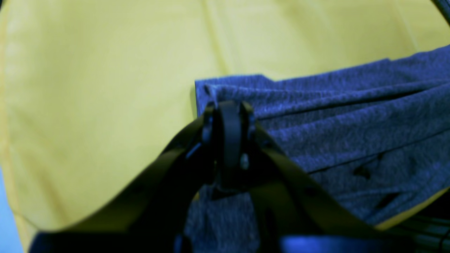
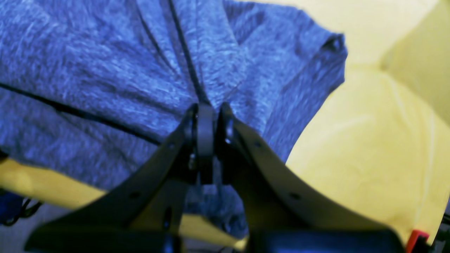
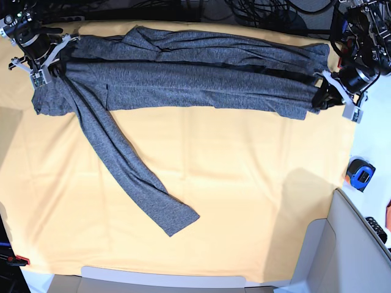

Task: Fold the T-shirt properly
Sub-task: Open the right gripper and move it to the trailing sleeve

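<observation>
Landmark = yellow-orange table cloth (image 3: 201, 201), covers whole work surface.

Near edge of cloth: bare fabric, light creases. One long sleeve (image 3: 131, 177) of the T-shirt (image 3: 195, 82) trails diagonally down toward that edge, cuff end roughly mid-cloth, a bit left of centre in base view. Sleeve lies flat only in its lower part, upper end lifted off cloth.

Off cloth's near corner on base-view right: blue-black tape measure (image 3: 360, 173), just beside cloth edge, not on it.

Far part of cloth: T-shirt body stretched in a long horizontal band, w/ several lengthwise folds & dark creases, spanning nearly full cloth width.

Far corner, base-view right: left gripper (image 1: 228, 109), jaws together, clamped on T-shirt's end; wrist view shows grey knit bunched at the tips, square fabric corner just past them, cloth beyond.

Far corner, base-view left: right gripper (image 2: 207, 112), jaws pinched tight on T-shirt fabric; pleats radiate from the pinch point. Cloth shows beside & below the shirt edge.
</observation>
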